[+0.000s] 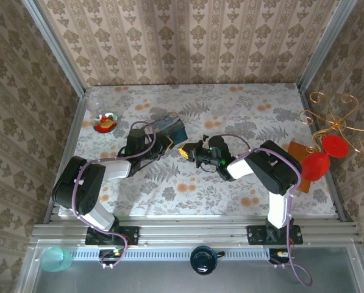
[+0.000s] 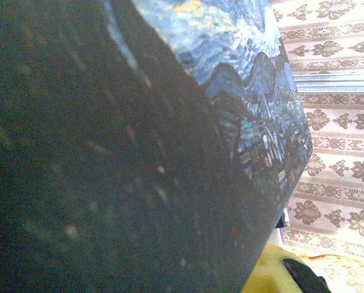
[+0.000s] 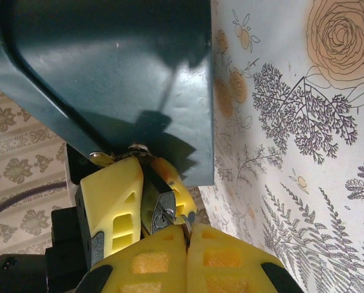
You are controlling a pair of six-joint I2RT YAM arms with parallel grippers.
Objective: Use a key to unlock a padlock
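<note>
In the right wrist view my right gripper [image 3: 186, 237] is shut on the key [image 3: 186, 228], a thin metal sliver whose tip sits at the keyhole of the small dark padlock [image 3: 161, 207]. The padlock is pinched between the left gripper's yellow fingers [image 3: 111, 198], just under the dark-blue painted box [image 3: 121, 67]. From above, the left gripper [image 1: 168, 145] and right gripper [image 1: 186, 152] meet tip to tip beside the box [image 1: 169, 126]. The left wrist view looks close onto the box's dark side [image 2: 139, 152], with a yellow finger [image 2: 273, 274] at the bottom right.
A small red and white dish [image 1: 105, 122] lies at the back left of the flowered table. A gold wire stand [image 1: 337, 119] with red pieces [image 1: 316, 165] and a brown item [image 1: 296, 149] stand at the right edge. Two cups [image 1: 203, 259] sit below the front rail.
</note>
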